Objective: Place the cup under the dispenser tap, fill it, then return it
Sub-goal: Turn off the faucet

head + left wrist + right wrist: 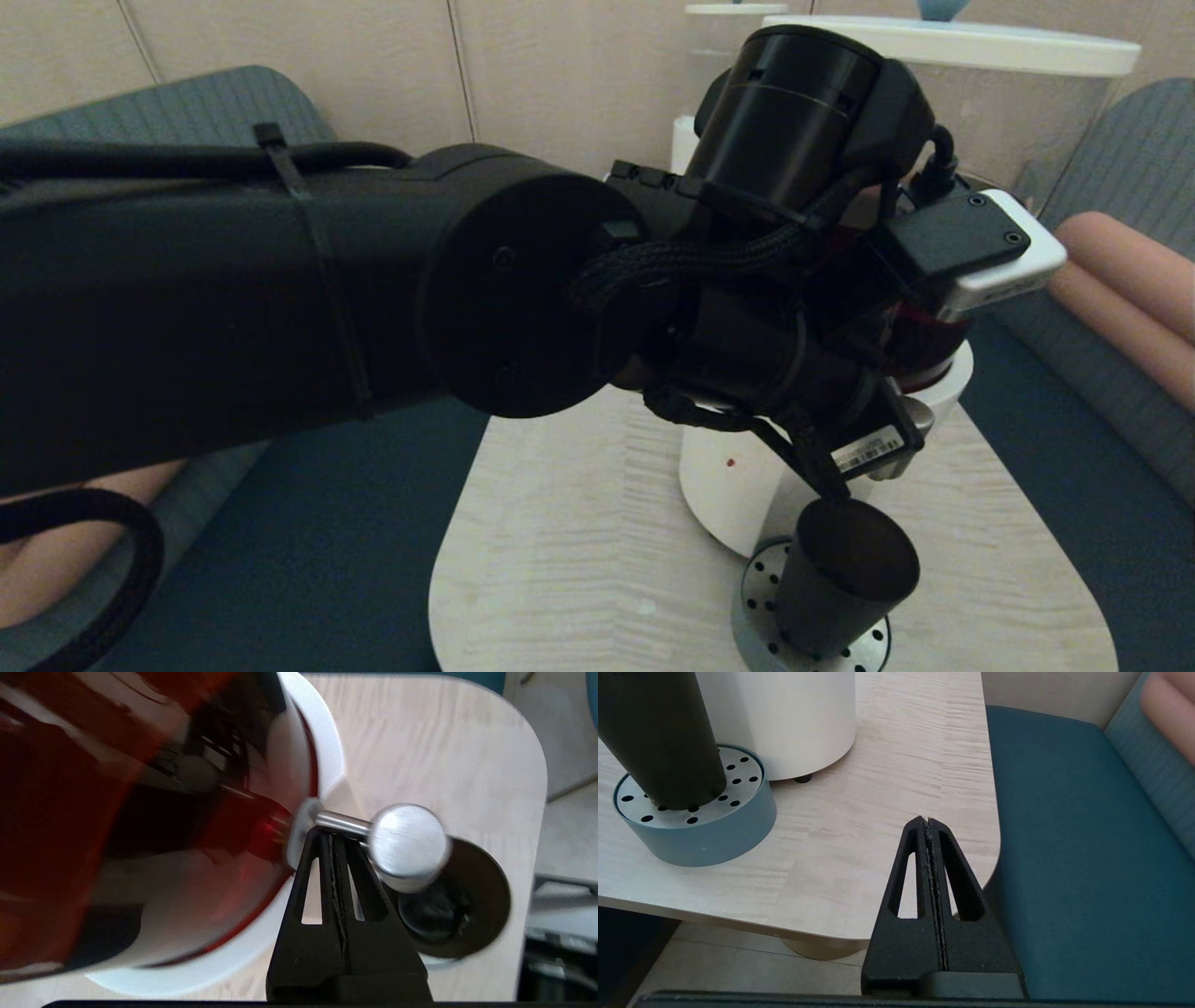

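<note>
The black cup (840,583) stands on a round perforated drip tray (761,597) in front of the dispenser's white base (724,485). In the left wrist view the steel tap (407,844) juts from the tank of dark red-brown liquid (93,812), directly above the cup (490,905). My left gripper (329,833) is shut and empty, its tips touching the tap's stem beside the knob. My right gripper (928,821) is shut and empty, low over the table's rounded corner, to the right of the cup (658,737) and tray (738,812).
My left arm fills the left and middle of the head view and hides most of the tank. The pale wooden table (560,541) is flanked by blue seats (1064,858). Peach cushions (1130,280) lie at the right. A second dispenser's lid (733,9) shows behind.
</note>
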Controlling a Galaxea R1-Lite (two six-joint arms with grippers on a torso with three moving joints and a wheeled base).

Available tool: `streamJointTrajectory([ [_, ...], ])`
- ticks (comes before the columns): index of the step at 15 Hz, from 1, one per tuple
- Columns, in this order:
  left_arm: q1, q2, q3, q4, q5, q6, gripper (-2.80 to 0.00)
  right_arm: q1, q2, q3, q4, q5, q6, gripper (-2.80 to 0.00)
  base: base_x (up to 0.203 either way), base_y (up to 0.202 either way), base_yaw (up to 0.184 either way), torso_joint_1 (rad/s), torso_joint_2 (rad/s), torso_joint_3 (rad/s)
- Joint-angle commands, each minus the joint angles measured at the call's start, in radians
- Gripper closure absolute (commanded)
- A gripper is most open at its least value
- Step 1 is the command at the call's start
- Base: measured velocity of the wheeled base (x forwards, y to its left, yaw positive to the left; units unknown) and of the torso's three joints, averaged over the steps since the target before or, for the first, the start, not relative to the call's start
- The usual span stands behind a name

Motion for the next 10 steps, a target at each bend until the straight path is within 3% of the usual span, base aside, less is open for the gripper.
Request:
streamJointTrajectory([
  [1, -0.001, 0.010, -0.001, -0.066, -0.010, 0.000, 0.00, 0.000, 0.000, 0.003, -0.001, 0.000, 0.000, 0.00, 0.000, 0.000, 0.000, 0.000, 0.00, 0.000],
  [10, -0.001, -0.033, 0.110, -0.075, -0.008, -0.009, 0.00, 0.000, 0.000, 0.003, -0.001, 0.000, 0.000, 0.00, 0.000, 0.000, 0.000, 0.000, 0.00, 0.000],
])
